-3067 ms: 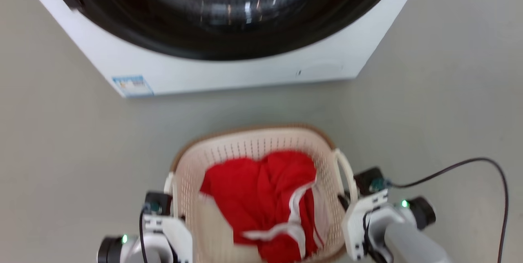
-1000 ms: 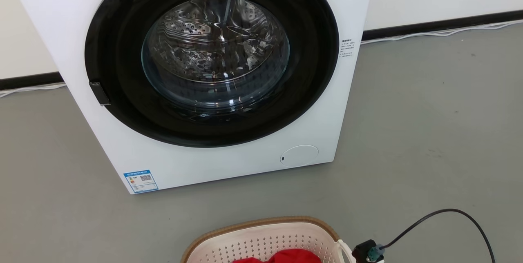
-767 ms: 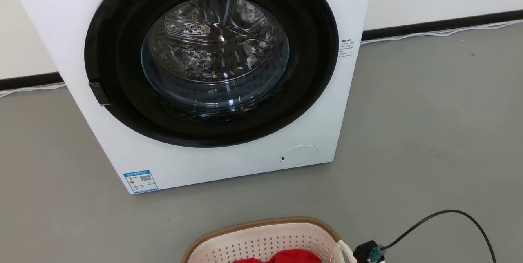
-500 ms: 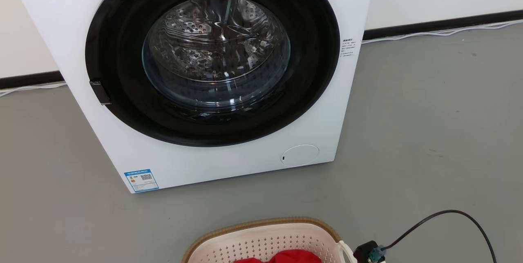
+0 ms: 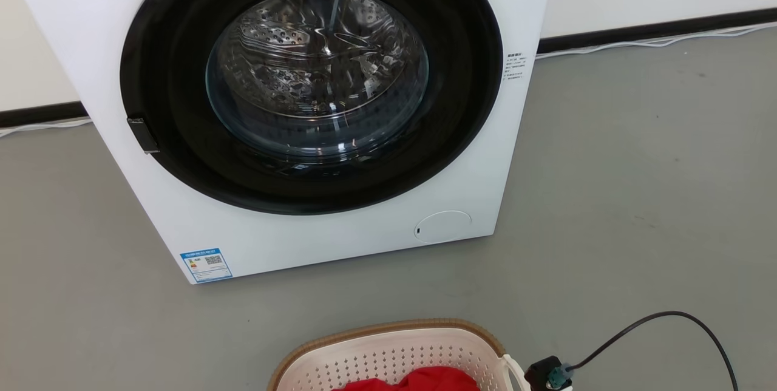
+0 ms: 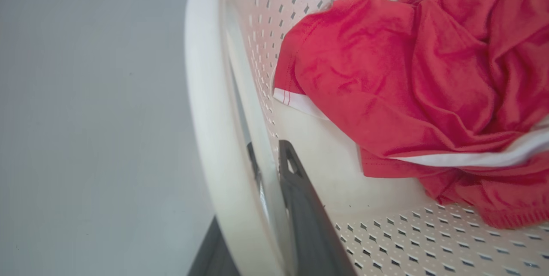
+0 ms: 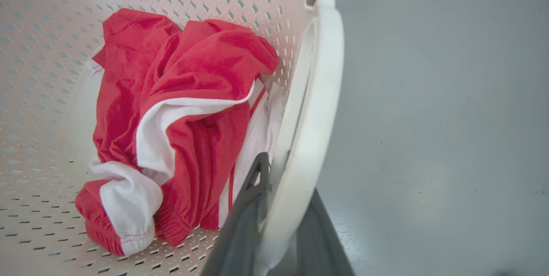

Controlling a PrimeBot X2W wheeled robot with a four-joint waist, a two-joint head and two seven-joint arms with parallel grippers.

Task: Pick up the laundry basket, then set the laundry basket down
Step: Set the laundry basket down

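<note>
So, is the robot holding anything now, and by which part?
The laundry basket, with both arms: the left gripper is shut on its left side handle, the right gripper on its right side handle.

One basket (image 5: 394, 354) (one garment (image 7: 193, 139)), one washer (image 5: 340, 239).

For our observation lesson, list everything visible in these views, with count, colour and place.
washing machine: one, white with black door ring, straight ahead
sticker: one, blue, machine's lower left corner
laundry basket: one, cream with brown rim, before the machine
clothing: one heap, red with white trim, inside the basket
left end effector: one, dark, clamped on the basket's left side
right end effector: one, dark, clamped on its right side
</note>
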